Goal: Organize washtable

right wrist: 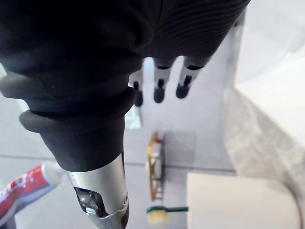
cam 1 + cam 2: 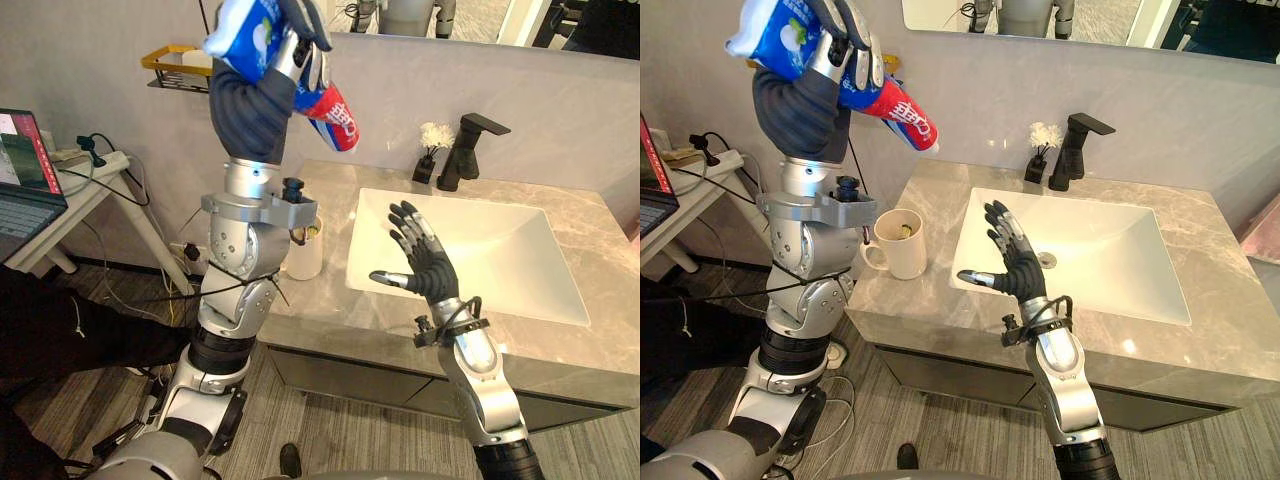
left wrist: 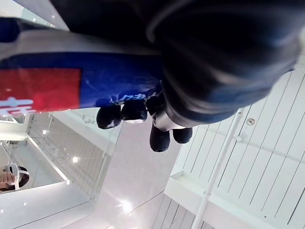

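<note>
Your left hand (image 2: pixel 845 40), up high, is curled round the toothpaste tube (image 2: pixel 900 112). Loosen those fingers and it could drop onto the cup (image 2: pixel 902 245). Your right hand (image 2: pixel 1015 265) hangs spread open.

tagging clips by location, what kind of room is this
Most likely a bathroom: a white sink set in a grey stone counter, a black faucet behind it, a mirror above, and a toothpaste tube in the left hand.
</note>
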Robot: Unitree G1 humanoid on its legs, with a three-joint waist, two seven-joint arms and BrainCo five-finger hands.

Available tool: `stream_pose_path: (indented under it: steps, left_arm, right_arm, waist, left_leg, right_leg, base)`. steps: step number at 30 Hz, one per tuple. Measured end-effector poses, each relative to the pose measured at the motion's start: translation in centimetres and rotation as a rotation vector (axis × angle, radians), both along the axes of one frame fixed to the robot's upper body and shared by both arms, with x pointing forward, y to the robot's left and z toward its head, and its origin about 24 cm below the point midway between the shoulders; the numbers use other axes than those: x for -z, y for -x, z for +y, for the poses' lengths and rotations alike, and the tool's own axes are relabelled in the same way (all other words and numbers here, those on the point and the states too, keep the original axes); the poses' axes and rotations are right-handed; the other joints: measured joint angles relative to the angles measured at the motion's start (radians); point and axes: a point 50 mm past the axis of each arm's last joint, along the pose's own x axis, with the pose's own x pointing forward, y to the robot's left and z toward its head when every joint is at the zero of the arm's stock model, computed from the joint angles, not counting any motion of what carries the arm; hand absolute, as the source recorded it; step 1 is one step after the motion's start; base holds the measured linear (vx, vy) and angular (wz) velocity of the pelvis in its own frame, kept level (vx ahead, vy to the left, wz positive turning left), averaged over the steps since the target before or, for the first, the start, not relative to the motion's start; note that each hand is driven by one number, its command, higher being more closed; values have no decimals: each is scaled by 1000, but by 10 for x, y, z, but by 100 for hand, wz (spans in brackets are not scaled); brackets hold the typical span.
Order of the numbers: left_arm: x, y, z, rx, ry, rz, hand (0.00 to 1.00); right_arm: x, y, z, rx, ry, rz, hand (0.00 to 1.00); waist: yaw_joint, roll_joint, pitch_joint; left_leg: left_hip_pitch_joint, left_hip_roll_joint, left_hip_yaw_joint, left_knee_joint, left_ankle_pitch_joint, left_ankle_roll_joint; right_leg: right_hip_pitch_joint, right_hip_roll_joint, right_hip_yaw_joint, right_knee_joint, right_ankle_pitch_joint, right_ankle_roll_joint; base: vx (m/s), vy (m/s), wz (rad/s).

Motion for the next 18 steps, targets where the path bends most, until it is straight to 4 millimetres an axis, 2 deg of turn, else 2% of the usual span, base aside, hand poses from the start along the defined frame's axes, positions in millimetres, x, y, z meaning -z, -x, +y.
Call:
stream_pose_path:
  steps: [5,11,18]
  left_arm:
    - [0,1,0,-65,-39,-27,100]
    - [0,1,0,-115,-71,-46,100]
    - [17,-1,5,-167,-105,8,100]
  right_arm:
    - [15,7,-10,54,-16,66,0]
    - [22,12,-13,69,-17,94,0]
    - [24,14,-18,90,-18,102,0]
  waist:
    - [1,19,-13]
    - [3,21,-14]
    - [3,21,-15]
  left_leg:
    - [-1,0,-1,-1,0,0]
    - [-2,4,0,-1,0,0]
    - [-6,2,-4,-1,0,0]
  right_leg:
    - [-1,0,-1,0,0,0]
    - [-1,-1,0,-1,0,0]
    - [-3,-1,-4,-1,0,0]
  base:
    - [0,0,0]
    - [0,0,0]
    - [0,0,1]
